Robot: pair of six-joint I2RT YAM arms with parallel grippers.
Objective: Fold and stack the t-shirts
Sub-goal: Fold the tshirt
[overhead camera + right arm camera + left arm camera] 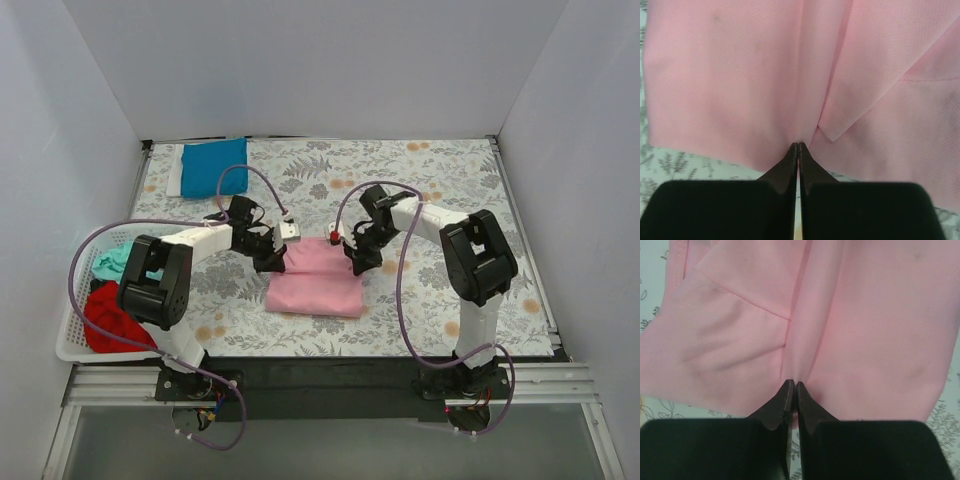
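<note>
- The pink t-shirt [315, 280] lies flat on the table [450, 180], right between the two arms.
- The left gripper [270, 262] is partway down the pink t-shirt's left edge. Its fingers are squeezed together on a small ridge of pink cloth.
- The right gripper [358, 262] is partway down the right edge, squeezed on the cloth the same way.
- A ridge of cloth runs side to side between them. The rest of the pink t-shirt stretches from the grippers both toward the arm bases and away from them. Neither arm is nearer.
- I think both should carry that ridge over toward the near edge together.
- A folded blue t-shirt [213, 167] lies far back and left of the pink t-shirt. A basket [75, 345] to its left holds a red t-shirt [108, 315].
</note>
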